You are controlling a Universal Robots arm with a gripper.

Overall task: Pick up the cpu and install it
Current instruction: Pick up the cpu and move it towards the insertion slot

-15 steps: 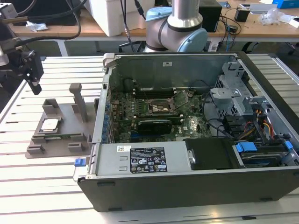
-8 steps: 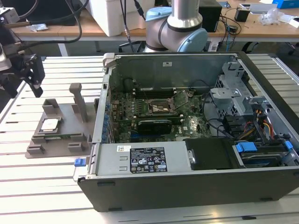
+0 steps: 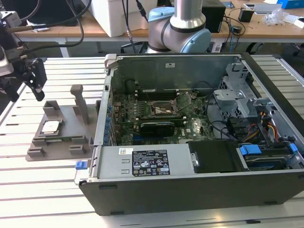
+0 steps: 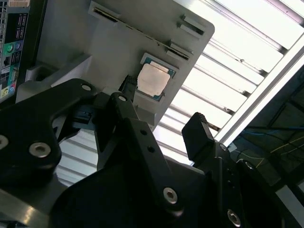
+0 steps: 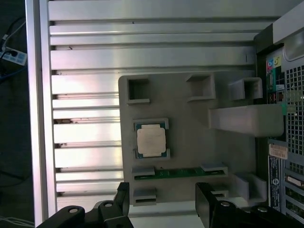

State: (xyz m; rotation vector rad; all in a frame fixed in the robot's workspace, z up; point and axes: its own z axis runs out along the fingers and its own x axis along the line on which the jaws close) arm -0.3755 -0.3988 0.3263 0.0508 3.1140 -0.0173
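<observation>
The cpu (image 3: 51, 126) is a small silvery square chip lying flat in a recess of the grey plastic holder (image 3: 71, 142), at the exterior view's left on the slatted table. Both wrist views show it too: the cpu (image 4: 153, 81) (image 5: 152, 141) sits on the holder (image 4: 109, 52) (image 5: 190, 142). My gripper (image 3: 24, 80) hangs above and to the left of the holder, apart from the chip. Its black fingers (image 4: 128, 130) stand open with nothing between them. The gripper (image 5: 164, 202) is just off the holder's edge. The black socket frame (image 3: 164, 110) lies on the motherboard inside the case.
An open computer case (image 3: 199, 190) lies on its side right of the holder, with a black expansion card (image 3: 158, 127), cables and drive bays inside. A green memory stick (image 5: 178, 172) rests in a holder slot. A tall grey post (image 3: 80, 102) rises from the holder.
</observation>
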